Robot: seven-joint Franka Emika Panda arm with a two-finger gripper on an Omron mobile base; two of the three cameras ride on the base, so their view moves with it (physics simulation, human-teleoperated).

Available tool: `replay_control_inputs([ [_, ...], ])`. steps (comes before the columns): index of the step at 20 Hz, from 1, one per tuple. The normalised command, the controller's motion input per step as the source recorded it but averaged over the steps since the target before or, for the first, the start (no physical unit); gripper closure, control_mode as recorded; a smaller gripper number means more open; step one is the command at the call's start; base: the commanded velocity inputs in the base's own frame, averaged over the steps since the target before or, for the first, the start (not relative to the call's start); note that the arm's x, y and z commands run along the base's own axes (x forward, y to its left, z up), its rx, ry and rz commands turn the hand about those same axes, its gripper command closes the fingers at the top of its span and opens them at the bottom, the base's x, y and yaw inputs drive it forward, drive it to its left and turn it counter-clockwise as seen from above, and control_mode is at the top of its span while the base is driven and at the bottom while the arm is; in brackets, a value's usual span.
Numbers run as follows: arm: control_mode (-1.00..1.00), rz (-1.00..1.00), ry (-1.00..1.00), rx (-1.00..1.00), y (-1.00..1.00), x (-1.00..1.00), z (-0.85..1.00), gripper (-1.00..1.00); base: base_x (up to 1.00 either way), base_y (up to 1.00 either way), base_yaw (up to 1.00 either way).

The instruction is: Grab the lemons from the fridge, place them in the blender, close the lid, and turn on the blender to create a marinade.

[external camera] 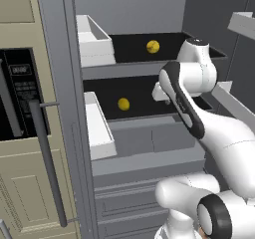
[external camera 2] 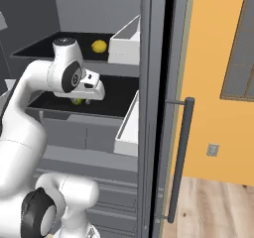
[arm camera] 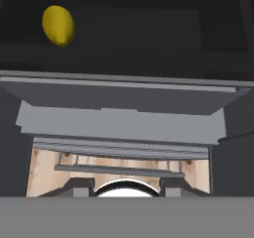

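Observation:
The fridge (external camera: 56, 49) stands open with two black shelf trays. One lemon (external camera: 153, 46) (external camera 2: 99, 46) lies on the upper tray. The other lemon (external camera: 123, 103) (external camera 2: 76, 101) (arm camera: 58, 25) lies on the lower tray, and in the right base view my hand partly covers it. My gripper (external camera 2: 87, 100) (arm camera: 126, 188) hangs in front of the lower tray, pointing down, to the right of that lemon and not touching it. Its fingertips (arm camera: 79, 186) stand apart with nothing between them. The blender and the lid are out of view.
White door bins (external camera: 94, 44) (external camera: 98, 128) sit at the left ends of both trays. Grey drawers (external camera: 144, 143) lie below the lower tray. A beige cabinet with a black panel (external camera: 20, 98) stands to the left. The fridge door and its bar handle (external camera 2: 181, 152) are on the right.

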Motion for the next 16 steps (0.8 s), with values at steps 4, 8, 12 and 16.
replay_control_inputs([
  [4, -1.00, 0.02, -0.02, 0.00, 0.04, -0.04, 0.00, -1.00, 0.00, 0.00, 0.00],
  [8, -1.00, 0.00, -0.22, 0.00, 0.36, 0.00, 0.16, -1.00, 0.00, 0.00, 0.00],
  [12, -1.00, -0.03, -0.33, 0.00, 0.16, 0.00, 0.57, -1.00, 0.00, 0.00, 0.00],
  [16, -1.00, -0.04, -0.33, 0.08, 0.00, 0.00, 0.87, -1.00, 0.00, 0.00, 0.00],
])
